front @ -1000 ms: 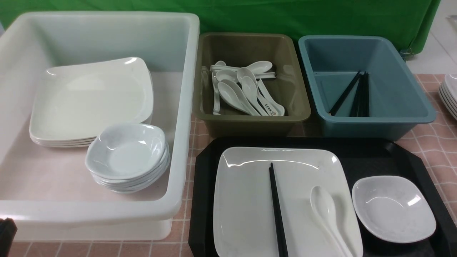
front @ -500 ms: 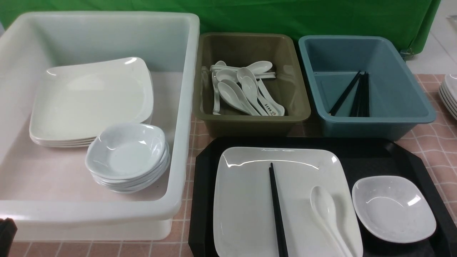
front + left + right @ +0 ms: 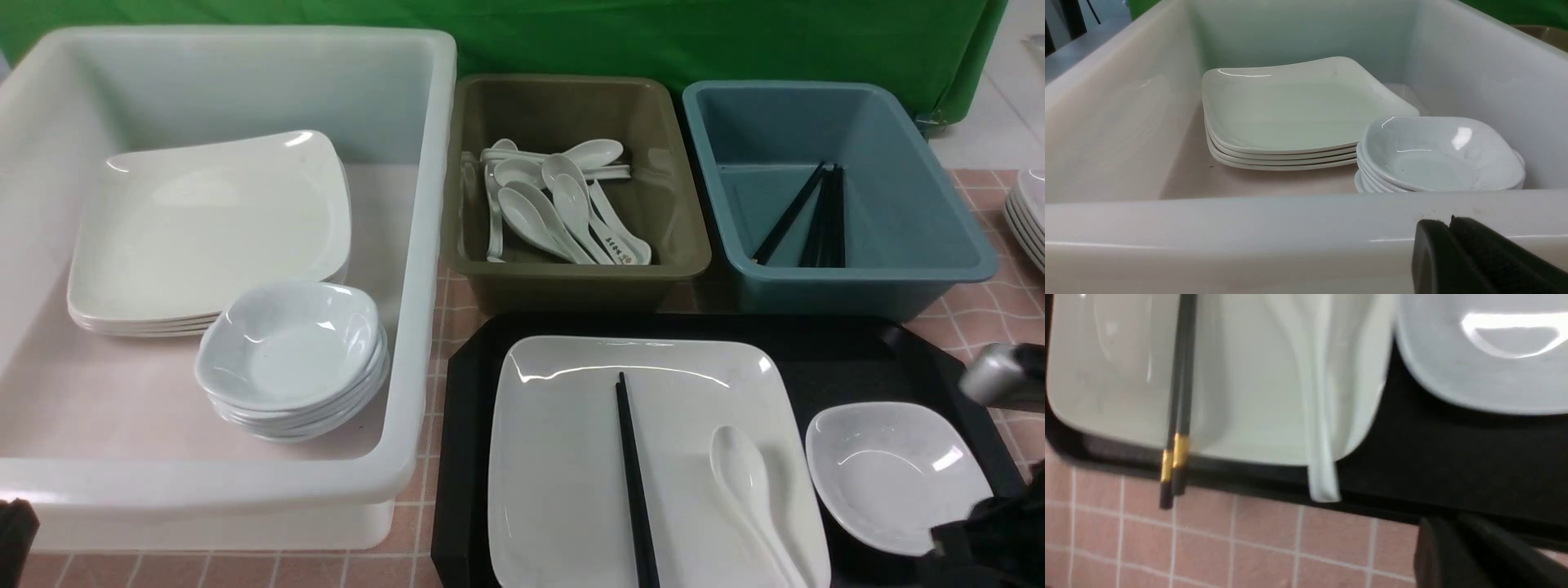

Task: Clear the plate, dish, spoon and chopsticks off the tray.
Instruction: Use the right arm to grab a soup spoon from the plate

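The black tray (image 3: 849, 359) lies at the front right. On it rests the large white plate (image 3: 563, 457), with the black chopsticks (image 3: 633, 482) and the white spoon (image 3: 747, 490) lying on it. The small dish (image 3: 890, 474) sits on the tray to the plate's right. My right arm (image 3: 1000, 371) reaches in from the right edge, beside the dish. In the right wrist view the right gripper (image 3: 1449, 522) hovers over the tray's near rim (image 3: 1433, 457), blurred, short of the spoon (image 3: 1316, 416) and the dish (image 3: 1486, 363). My left gripper (image 3: 1447, 222) is shut and empty at the white tub's near wall.
A white tub (image 3: 424, 245) at the left holds stacked plates (image 3: 204, 229) and stacked dishes (image 3: 290, 351). An olive tub (image 3: 571, 273) of spoons and a blue tub (image 3: 857, 278) of chopsticks stand behind the tray. More plates (image 3: 1030, 216) are stacked at the right edge.
My right arm has come into the front view from the right edge, next to the dish. The crockery, the tray and the left gripper have not moved.
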Available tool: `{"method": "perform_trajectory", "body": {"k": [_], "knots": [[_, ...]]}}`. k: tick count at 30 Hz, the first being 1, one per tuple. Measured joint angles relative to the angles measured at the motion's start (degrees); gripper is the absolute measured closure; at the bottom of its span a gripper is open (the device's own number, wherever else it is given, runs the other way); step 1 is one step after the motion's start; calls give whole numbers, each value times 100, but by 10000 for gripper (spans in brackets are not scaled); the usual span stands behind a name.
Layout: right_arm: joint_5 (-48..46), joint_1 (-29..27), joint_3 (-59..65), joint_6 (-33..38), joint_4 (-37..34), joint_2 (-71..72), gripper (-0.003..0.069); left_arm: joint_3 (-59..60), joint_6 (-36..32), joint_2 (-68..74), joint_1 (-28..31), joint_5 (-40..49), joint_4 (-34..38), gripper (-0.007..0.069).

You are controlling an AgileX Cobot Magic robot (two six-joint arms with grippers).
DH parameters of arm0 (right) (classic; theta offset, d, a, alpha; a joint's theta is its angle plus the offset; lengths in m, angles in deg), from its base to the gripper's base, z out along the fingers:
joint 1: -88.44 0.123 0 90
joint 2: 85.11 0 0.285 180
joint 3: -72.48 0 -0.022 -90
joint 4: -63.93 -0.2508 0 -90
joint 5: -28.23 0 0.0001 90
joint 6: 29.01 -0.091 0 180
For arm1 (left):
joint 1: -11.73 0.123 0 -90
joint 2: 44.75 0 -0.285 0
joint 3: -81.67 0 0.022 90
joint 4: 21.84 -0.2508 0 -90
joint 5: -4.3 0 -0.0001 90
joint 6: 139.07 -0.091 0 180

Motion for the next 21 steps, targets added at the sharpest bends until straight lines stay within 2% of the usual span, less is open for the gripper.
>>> {"method": "perform_trajectory", "body": {"k": [2,3,5,7,13,21], "knots": [[49,399,-321,203,-49,-730,380,0,0,0,0,0,0,603],[56,434,-348,217,-49,-730,371,0,0,0,0,0,0,603],[88,895,-774,277,-13,-1328,273,0,0,0,0,0,0,603],[108,1158,-1034,277,36,-1633,245,0,0,0,0,0,0,603],[237,1728,-1764,-101,878,-2561,223,0,0,0,0,0,0,603],[531,1776,-1850,-201,1185,-3408,223,0,0,0,0,0,0,603]]}}
